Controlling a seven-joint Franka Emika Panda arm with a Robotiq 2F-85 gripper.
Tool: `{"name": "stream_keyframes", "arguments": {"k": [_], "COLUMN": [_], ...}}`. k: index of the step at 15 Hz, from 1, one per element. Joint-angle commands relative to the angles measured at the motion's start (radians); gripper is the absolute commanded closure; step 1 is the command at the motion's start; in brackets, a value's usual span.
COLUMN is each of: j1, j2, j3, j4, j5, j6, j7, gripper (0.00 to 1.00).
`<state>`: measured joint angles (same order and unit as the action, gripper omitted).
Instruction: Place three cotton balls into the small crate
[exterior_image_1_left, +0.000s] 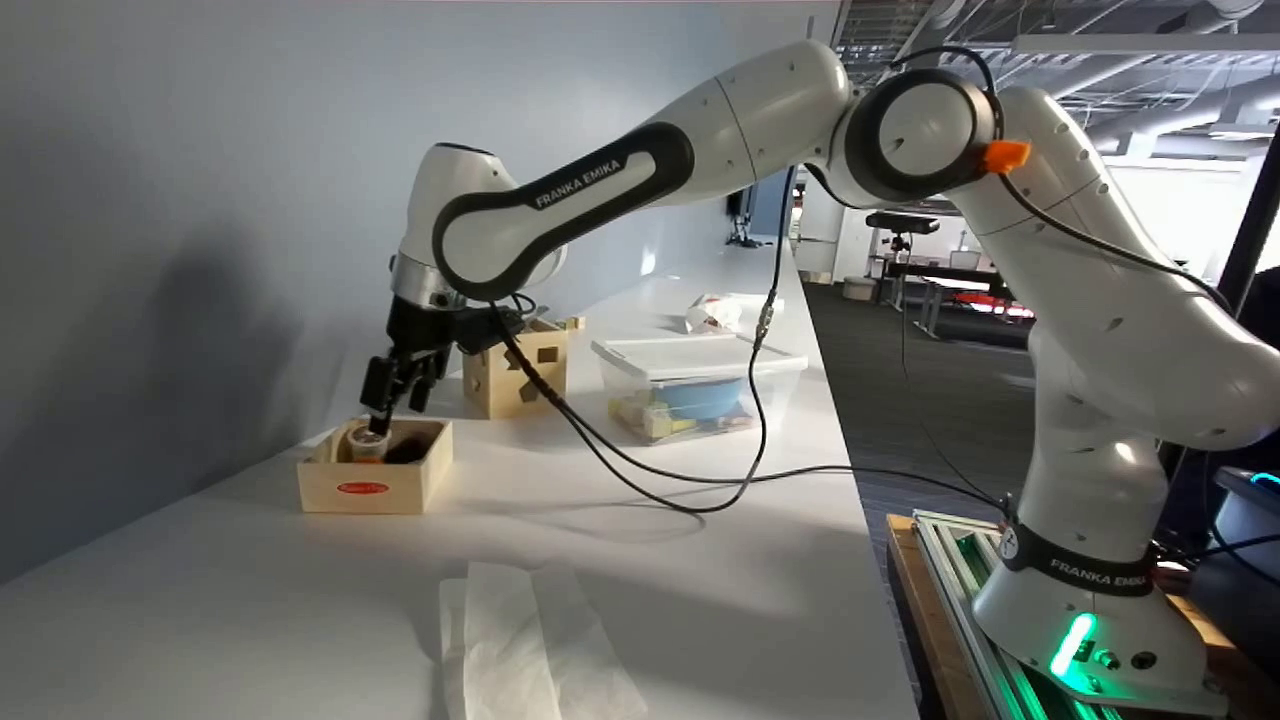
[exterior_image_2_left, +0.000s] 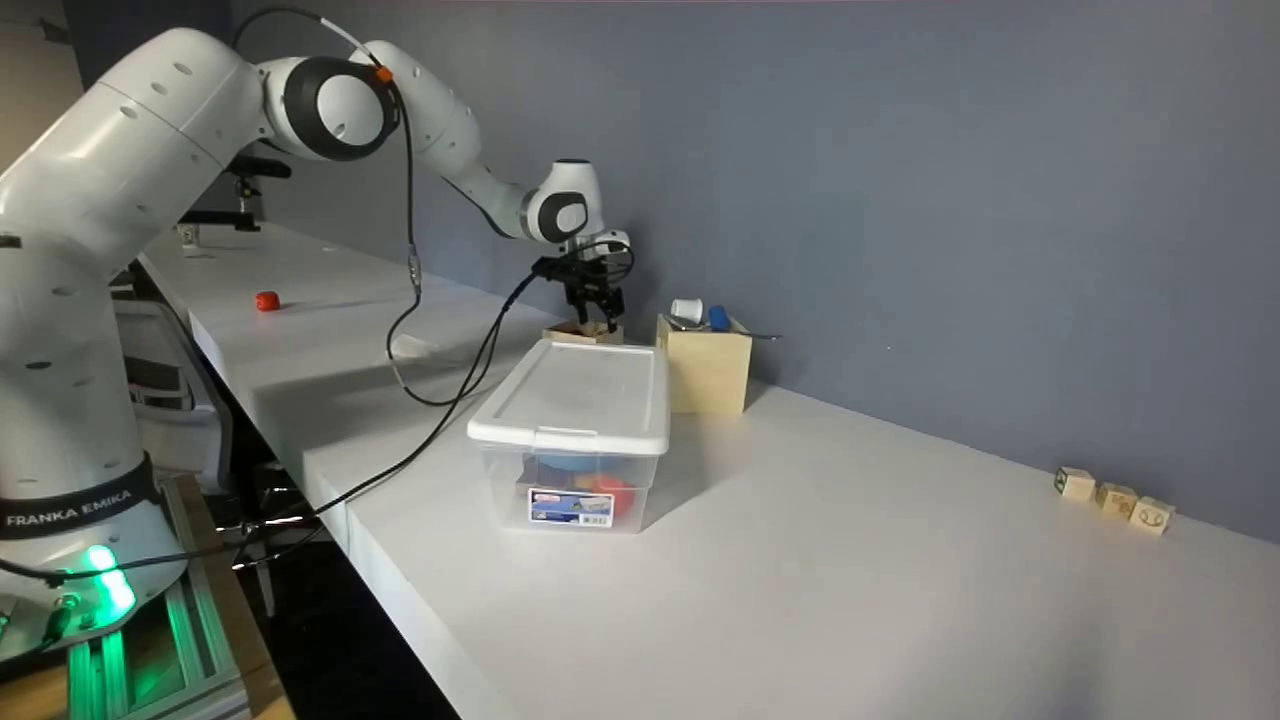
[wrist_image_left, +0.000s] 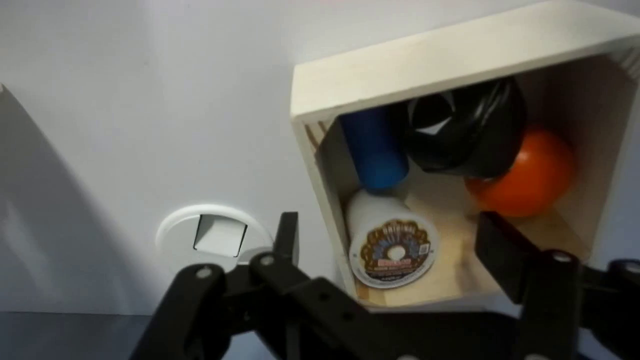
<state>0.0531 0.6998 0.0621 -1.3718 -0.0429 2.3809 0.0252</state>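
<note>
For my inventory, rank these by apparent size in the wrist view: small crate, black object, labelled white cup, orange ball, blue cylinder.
Largest to smallest, by what shows:
1. small crate
2. black object
3. labelled white cup and orange ball: too close to rank; the ball is partly hidden
4. blue cylinder

Near the back edge of the smooth worktop (exterior_image_1_left: 740, 620), the crate (exterior_image_1_left: 405, 490) is matt wood; the tub (exterior_image_2_left: 570, 462), clear plastic.
</note>
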Motion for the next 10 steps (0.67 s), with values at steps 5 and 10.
{"name": "stream_keyframes", "arguments": {"k": [5,10], "j1": [0.02,0.012], "j2": [-0.164,-0.194], "j3": [-0.088,-0.204], "j4": [-0.028,-0.013], "j5": [0.006,-0.042], "j6": [0.033,0.067], "j7": [0.17,0.37], "gripper": [0.0,0.0]}}
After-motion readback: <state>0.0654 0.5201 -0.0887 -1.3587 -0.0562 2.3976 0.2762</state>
